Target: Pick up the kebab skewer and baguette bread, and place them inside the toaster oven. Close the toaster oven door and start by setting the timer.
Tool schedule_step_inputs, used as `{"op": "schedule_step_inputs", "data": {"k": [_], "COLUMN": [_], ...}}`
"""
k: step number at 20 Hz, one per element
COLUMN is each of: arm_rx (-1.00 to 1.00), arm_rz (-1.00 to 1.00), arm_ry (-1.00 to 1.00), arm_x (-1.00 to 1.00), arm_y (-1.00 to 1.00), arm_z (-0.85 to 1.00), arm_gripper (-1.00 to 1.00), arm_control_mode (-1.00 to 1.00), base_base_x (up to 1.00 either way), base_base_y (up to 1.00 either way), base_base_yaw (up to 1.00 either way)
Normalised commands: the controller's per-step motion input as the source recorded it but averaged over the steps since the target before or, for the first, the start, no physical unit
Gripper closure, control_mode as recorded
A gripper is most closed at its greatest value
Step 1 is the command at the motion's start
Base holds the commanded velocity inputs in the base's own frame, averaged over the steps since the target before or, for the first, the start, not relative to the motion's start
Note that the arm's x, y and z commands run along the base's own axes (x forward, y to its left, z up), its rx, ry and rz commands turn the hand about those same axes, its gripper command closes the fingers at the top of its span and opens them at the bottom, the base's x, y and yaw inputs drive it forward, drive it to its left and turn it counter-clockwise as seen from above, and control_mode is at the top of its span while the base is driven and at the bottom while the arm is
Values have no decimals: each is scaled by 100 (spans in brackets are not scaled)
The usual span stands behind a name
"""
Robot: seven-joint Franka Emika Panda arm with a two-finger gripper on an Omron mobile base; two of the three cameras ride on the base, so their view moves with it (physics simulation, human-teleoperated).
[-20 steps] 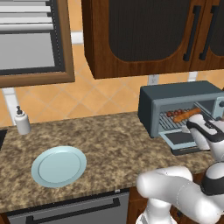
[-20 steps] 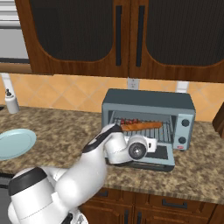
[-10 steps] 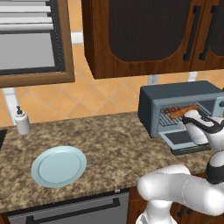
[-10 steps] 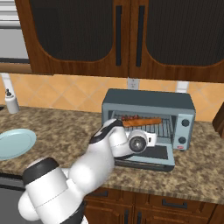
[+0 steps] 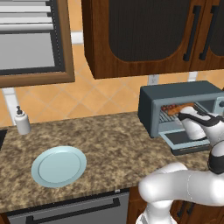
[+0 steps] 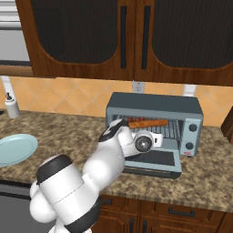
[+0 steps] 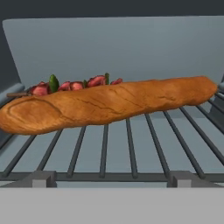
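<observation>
From my station I see the toaster oven (image 6: 154,129) standing on the speckled brown worktop (image 5: 109,144) against the tiled wall, beneath the dark wooden cabinets (image 6: 132,41). The toaster oven door (image 6: 152,164) is dropped down flat in front of the cavity, so the wire rack (image 7: 127,148) inside is open to me. In the hand view the baguette bread (image 7: 105,105) lies lengthwise across the rack bars, its broader end toward the left side of that view and its narrower end toward the right. Just behind it, and touching or nearly touching its back edge, I see the kebab skewer (image 7: 76,85), red meat chunks with bits of green between them, its thin stick end poking out at the left. Both lie on the rack inside the oven; the right base view shows the bread as an orange bar in the upper part of the cavity. My arm reaches into the oven mouth, the hand (image 6: 143,141) held just above the lowered door. The jaws stand apart with nothing between them, clear of the bread. Well to the left on the worktop sits a pale blue plate (image 5: 59,166), and a small white soap dispenser (image 5: 22,121) stands near the wall.
</observation>
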Motion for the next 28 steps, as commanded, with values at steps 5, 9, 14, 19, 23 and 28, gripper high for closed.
{"op": "schedule_step_inputs", "data": {"k": [5, 9, 14, 19, 23, 28], "arm_rx": [0, 0, 0, 0, 0, 0], "arm_rz": [0, 0, 0, 0, 0, 0], "arm_ry": [0, 0, 2, 0, 1, 1], "arm_x": [19, 12, -12, -52, -49, -41], "arm_y": [0, 0, -2, -20, -33, -39], "arm_z": [0, 0, 0, 0, 9, 4], "arm_gripper": [-100, -100, -100, -100, -100, -100], "arm_control_mode": [-100, -100, -100, -100, -100, -100], "base_base_x": [0, 0, 0, 0, 0, 0], "base_base_y": [0, 0, 0, 0, 0, 0], "base_base_yaw": [0, 0, 0, 0, 0, 0]}}
